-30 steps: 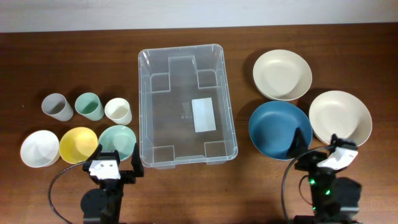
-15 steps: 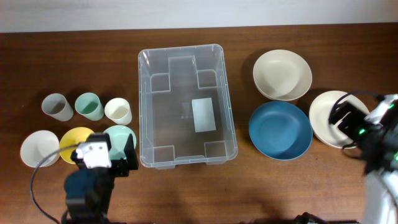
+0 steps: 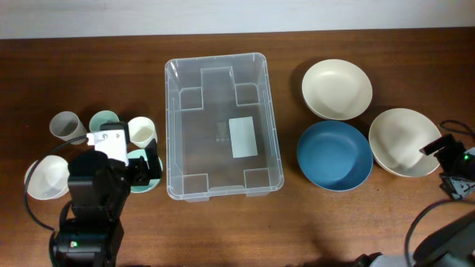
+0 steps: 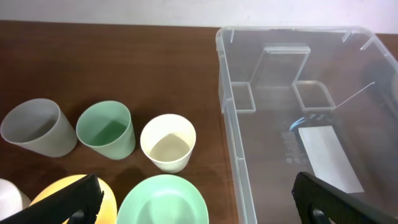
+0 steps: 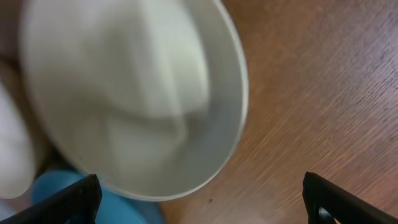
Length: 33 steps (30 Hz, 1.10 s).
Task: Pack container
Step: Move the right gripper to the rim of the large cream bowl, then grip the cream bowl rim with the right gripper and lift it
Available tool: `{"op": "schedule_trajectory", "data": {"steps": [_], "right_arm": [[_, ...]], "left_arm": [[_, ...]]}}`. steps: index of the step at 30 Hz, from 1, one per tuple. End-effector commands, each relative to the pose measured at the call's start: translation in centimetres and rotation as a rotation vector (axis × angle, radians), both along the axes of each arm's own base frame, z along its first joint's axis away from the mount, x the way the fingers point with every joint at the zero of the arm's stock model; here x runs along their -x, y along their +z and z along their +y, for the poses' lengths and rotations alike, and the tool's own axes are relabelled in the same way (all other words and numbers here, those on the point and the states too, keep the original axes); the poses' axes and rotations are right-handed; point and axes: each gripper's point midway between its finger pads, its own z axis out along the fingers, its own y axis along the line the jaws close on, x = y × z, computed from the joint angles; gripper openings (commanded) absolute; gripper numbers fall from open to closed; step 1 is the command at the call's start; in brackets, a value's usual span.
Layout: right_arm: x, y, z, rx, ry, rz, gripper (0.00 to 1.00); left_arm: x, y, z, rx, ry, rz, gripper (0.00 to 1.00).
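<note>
The container (image 3: 223,126) sat in the middle of the brown desk (image 3: 297,222), long side running away from the robot. It was upright and open at the top, with nothing inside it. A white label (image 3: 243,137) showed through its clear base.

The left arm (image 3: 93,204) hung over the small bowls to the left of the container. The left jaws stood wide apart and held nothing. In the wrist view their two black tips sat at the bottom corners, with a mint bowl (image 4: 163,199) between them. A yellow bowl (image 4: 74,193) lay just beside it on the left, and a white bowl (image 3: 46,178) sat further left again. Beyond the bowls three cups stood upright in a row: a grey cup (image 4: 37,127), a green cup (image 4: 107,129) and a cream cup (image 4: 168,142), the last nearest the container's wall.

On the right of the container lay three larger bowls. A cream bowl (image 3: 336,89) was farthest back and a blue bowl (image 3: 334,156) was nearer the front. A second cream bowl (image 3: 403,142) lay to the right of the blue one. The right arm (image 3: 453,159) was at the desk's right edge, just beside that second cream bowl. The right jaws were spread wide too, gripping nothing. Their wrist view was blurred, showing the bowl's rim and bare wood between the tips.
</note>
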Motion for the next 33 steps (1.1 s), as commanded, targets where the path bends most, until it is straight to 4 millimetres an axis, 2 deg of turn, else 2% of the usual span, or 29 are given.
{"op": "schedule_trajectory", "data": {"steps": [1,3,6,11,23,27,29,33], "right_arm": [[0.2,-2.7,-0.6,-0.038,-0.014,0.074,0.99],[0.1,-4.9,-0.7,-0.067,-0.007,0.101,0.99],[-0.1,-6.4,-0.9,-0.082,-0.006,0.114,0.99],[-0.6,-6.7,-1.5,-0.060,0.000,0.095,1.00],[-0.8,-7.4,-1.6,-0.051,-0.002,0.086,0.49],[-0.8,-7.4,-1.6,-0.050,-0.002,0.086,0.45],[-0.8,-7.4,-1.6,-0.050,-0.002,0.087,0.39],[-0.9,-7.4,-1.8,-0.042,-0.003,0.084,0.38]], "left_arm": [[-0.1,0.8,0.1,0.011,0.007,-0.019,1.00],[-0.1,0.8,0.1,0.011,0.007,-0.019,1.00],[-0.1,0.8,0.1,0.010,0.008,-0.019,1.00],[-0.2,0.9,0.1,0.010,0.008,-0.023,1.00],[-0.6,1.6,0.1,0.011,0.007,-0.057,1.00],[-0.6,1.6,0.1,0.011,0.007,-0.057,1.00],[-0.6,1.6,0.1,0.011,0.007,-0.057,1.00],[-0.6,1.7,0.1,0.010,0.007,-0.060,1.00]]}}
